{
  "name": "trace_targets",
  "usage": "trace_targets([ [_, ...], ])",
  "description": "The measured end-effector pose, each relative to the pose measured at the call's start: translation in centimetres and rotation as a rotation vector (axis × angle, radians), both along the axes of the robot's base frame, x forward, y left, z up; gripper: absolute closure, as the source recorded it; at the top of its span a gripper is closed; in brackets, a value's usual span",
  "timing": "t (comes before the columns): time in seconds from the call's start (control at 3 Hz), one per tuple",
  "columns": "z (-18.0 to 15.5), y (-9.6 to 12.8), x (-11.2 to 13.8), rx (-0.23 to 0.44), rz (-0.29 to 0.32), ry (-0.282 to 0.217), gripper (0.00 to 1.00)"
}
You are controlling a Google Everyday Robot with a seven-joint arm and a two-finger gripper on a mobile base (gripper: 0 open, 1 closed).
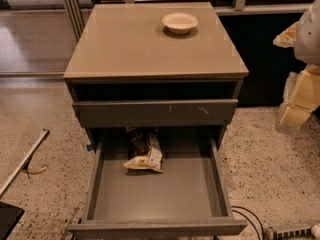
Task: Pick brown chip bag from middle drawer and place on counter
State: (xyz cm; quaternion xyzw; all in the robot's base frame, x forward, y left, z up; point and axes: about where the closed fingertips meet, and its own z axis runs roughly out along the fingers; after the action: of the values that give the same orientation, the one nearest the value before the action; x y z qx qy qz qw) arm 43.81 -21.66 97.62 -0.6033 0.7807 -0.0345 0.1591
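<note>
The brown chip bag (144, 151) lies flat in the open middle drawer (157, 199), at the back and left of centre, its pale yellow-cream end towards the front. The drawer is pulled far out and holds nothing else. The beige counter (135, 44) tops the grey cabinet above it. My gripper (286, 79) hangs in the air at the right edge of the view, right of the cabinet and well above the drawer, far from the bag. Its two yellowish fingers (300, 101) stand apart, with nothing between them.
A white bowl (180, 22) sits at the back right of the counter. The grey drawer front with white scratch marks (155, 112) is shut just above the open drawer. Cables (252, 219) lie on the speckled floor at lower right. A slanted bar (22, 161) is at left.
</note>
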Motion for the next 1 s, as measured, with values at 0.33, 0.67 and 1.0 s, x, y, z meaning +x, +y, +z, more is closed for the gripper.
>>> trace_targets([
  [0.33,0.0,0.0,0.0,0.000,0.000,0.000,0.00],
  [0.67,-0.2,0.2,0.3,0.016,-0.013,-0.006,0.00],
  [1.0,-2.3,1.4,0.9,0.059,-0.045,0.000,0.00],
])
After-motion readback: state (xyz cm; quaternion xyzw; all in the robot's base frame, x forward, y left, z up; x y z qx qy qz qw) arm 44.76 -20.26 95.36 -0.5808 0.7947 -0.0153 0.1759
